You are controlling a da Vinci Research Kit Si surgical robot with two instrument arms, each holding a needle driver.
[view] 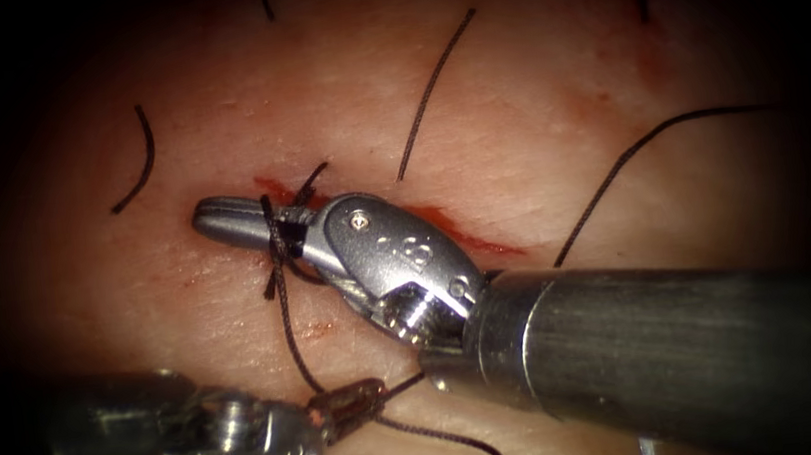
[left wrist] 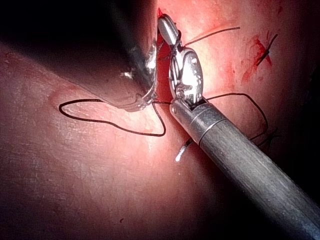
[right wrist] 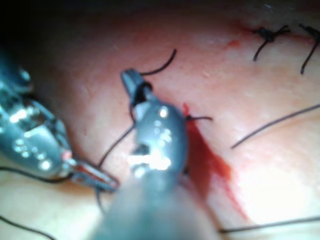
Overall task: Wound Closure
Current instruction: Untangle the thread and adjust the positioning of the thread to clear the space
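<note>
The right pincer point(view: 224, 221) lies closed over the cut point(view: 467, 236) in the tissue point(view: 532, 93), thread point(view: 286, 310) wrapped round its jaws. The left pincer point(view: 363, 399), below the cut, grips that thread; the needle point(left wrist: 183, 150) lies loose beside the right shaft

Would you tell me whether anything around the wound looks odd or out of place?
Black suture thread is looped around the right arm's silver hand, which looks shut over the red cut. The left arm's hand grips the same thread. Loose cut thread ends lie on the pale tissue.
</note>
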